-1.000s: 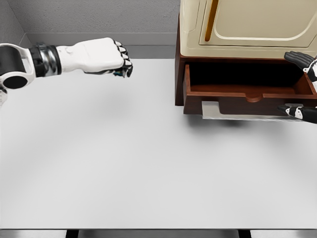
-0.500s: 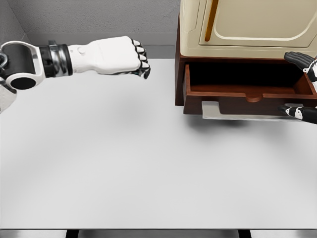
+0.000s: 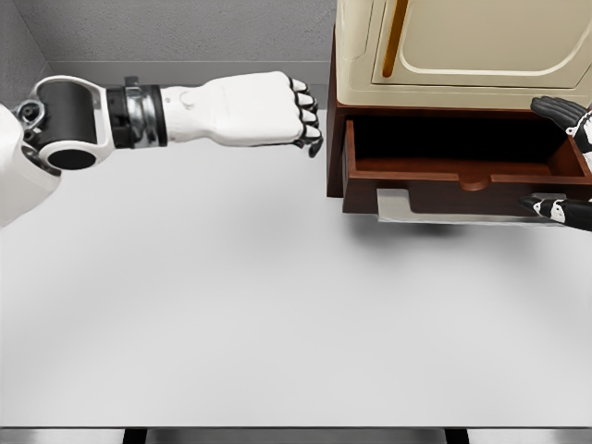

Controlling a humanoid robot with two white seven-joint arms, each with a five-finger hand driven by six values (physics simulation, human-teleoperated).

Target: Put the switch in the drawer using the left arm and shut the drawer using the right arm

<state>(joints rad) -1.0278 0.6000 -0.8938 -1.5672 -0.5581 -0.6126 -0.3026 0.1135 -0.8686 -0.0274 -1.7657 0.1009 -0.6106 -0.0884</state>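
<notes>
The left robot hand point(image 3: 268, 111) reaches in from the upper left of the frame, its white forearm and dark wrist joint stretched level above the pale grey worktop point(image 3: 277, 305). Its fingers point(image 3: 303, 116) are curled tightly into a fist, knuckles pointing toward the right, and the fist hangs just beside the left wall of the cabinet point(image 3: 462, 55), close to it but not visibly touching. The switch cannot be made out; whether it sits inside the closed fist cannot be told, since nothing shows between the curled fingers. The cabinet stands at the upper right of the frame, cream on top with a panelled door and a slanted amber handle point(image 3: 396, 37), over a reddish-brown wooden base. Its drawer point(image 3: 462, 180) is pulled out toward the lower edge of the picture, open, with a dark interior and a front board that has a curved notch at its middle; a flat pale strip point(image 3: 435, 211) shows under the drawer's front edge. No object is visible inside the drawer. The right robot hand point(image 3: 562, 157) appears only partly at the right edge of the frame, next to the drawer's right end: dark fingers near the cabinet's lower corner above and another dark and white finger just by the drawer front below, held apart and gripping nothing visible.
</notes>
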